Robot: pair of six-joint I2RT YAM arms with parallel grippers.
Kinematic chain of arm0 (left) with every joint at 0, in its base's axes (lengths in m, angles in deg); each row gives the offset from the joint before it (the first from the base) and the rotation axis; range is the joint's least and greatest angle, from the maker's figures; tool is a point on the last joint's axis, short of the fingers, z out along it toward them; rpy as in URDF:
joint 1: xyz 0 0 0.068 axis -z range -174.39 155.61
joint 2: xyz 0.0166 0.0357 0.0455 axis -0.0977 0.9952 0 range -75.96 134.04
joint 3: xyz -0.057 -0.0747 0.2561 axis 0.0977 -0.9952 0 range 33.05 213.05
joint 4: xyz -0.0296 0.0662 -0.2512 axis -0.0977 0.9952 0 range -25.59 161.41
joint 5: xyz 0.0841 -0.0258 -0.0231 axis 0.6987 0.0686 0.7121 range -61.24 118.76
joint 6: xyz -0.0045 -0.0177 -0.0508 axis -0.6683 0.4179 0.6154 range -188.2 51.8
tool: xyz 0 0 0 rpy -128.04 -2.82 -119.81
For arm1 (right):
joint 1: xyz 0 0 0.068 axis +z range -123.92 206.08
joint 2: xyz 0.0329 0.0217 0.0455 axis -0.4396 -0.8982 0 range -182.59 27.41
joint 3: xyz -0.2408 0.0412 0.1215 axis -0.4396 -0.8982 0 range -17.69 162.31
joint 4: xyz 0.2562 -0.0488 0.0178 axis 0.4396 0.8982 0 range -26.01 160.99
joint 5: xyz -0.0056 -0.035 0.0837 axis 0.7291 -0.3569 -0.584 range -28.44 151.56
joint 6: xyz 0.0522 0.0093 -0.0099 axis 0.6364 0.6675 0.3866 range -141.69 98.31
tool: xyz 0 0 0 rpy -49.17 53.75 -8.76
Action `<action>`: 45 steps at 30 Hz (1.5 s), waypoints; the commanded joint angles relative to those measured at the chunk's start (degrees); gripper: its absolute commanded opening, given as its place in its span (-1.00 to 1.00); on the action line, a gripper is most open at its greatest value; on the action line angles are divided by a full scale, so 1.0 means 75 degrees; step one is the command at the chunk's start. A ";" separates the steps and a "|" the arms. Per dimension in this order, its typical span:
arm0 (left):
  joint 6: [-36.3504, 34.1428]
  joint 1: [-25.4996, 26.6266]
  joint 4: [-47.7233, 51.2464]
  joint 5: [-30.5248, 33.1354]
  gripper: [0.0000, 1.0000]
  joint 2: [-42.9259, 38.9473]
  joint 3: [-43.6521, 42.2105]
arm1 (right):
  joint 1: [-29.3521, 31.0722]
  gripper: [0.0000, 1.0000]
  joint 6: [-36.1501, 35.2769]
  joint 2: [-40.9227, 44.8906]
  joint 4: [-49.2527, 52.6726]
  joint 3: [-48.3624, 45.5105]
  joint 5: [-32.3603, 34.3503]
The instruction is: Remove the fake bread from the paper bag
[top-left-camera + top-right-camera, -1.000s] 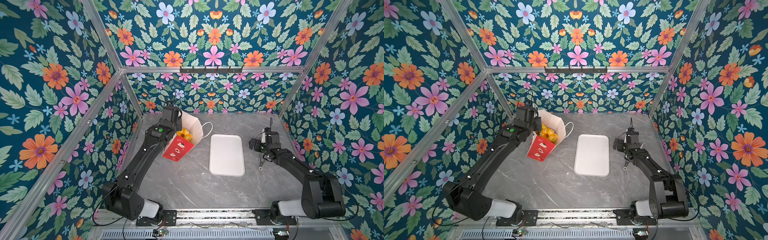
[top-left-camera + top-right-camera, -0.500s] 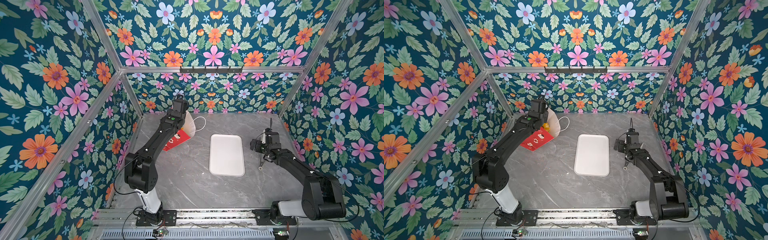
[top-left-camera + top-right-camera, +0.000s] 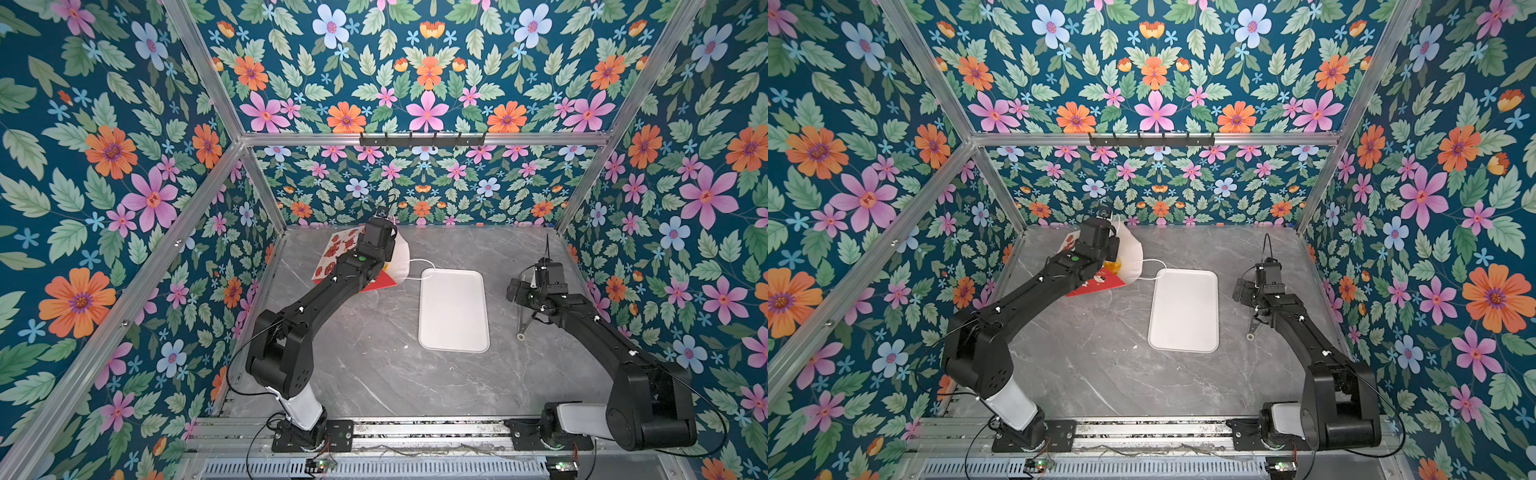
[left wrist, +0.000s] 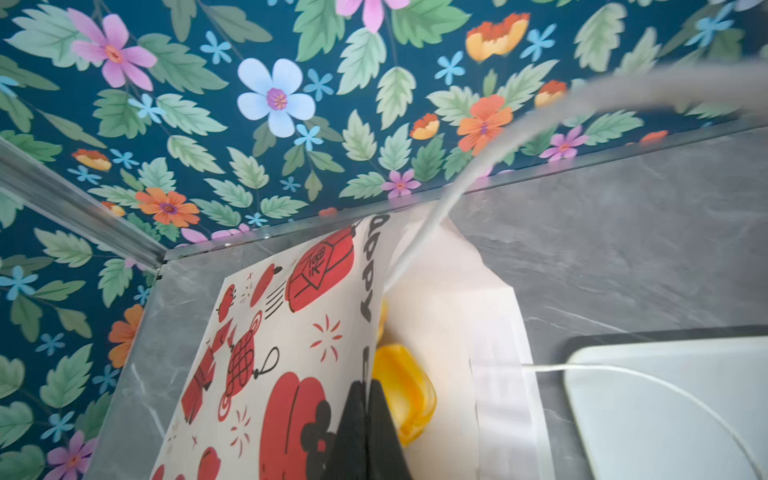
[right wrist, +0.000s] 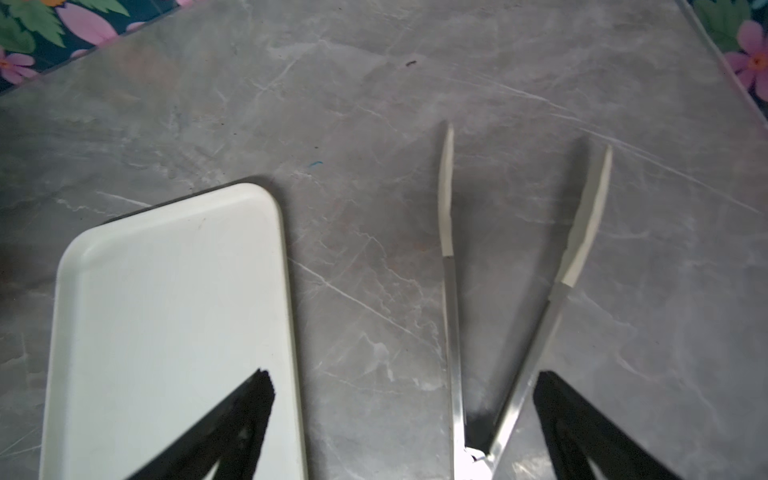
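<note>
Left pincer: clamped shut on the rim of the paper bag, at the far left of the bench.
Right pincer: fingers spread wide and gripping nothing, poised over the right side of the bench.
Paper bag: tipped over with its mouth turned right toward the tray; the side printed with red figures faces up.
Fake bread: glossy yellow pieces sit inside the bag's mouth, one just beside the left pincer; in a top view a yellow patch shows at the opening. Their number cannot be told.
Tray: white and flat, mid-bench between the two arms.
Cord handle: loops from the bag onto the tray's far left corner.
Tongs: metal with white tips, arms apart, below the right pincer.
</note>
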 commanded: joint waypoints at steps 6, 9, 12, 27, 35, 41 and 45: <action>0.0267 0.0394 -0.1617 -0.0584 -1.00 -0.0852 -0.1434 | -0.0492 0.99 0.0493 -0.0288 0.1404 -0.0028 -0.0297; 0.0341 0.0456 -0.1962 -0.0888 -1.00 -0.1167 -0.1936 | -0.0620 0.99 0.0509 -0.0736 0.1463 0.0034 -0.0528; 0.0354 0.0477 -0.2234 -0.1145 -1.00 -0.1428 -0.2321 | -0.0662 0.99 0.0516 -0.1188 0.1456 0.0189 -0.0541; 0.0386 0.0501 -0.2694 -0.1660 -1.00 -0.2069 -0.3297 | -0.1002 0.91 0.0315 -0.3073 0.1448 0.1342 -0.0662; 0.0471 0.0501 -0.2839 -0.1780 -1.00 -0.2158 -0.3494 | -0.1008 0.37 0.0018 -0.3386 0.1511 0.1390 -0.0506; 0.0397 0.0501 -0.2867 -0.1695 -1.00 -0.2118 -0.3494 | -0.1008 -0.77 0.0018 -0.3004 0.1362 0.1124 -0.0519; 0.0316 0.0501 -0.2839 -0.1559 -1.00 -0.2132 -0.3490 | -0.0817 -1.00 0.0008 -0.2242 0.1188 0.0877 -0.0983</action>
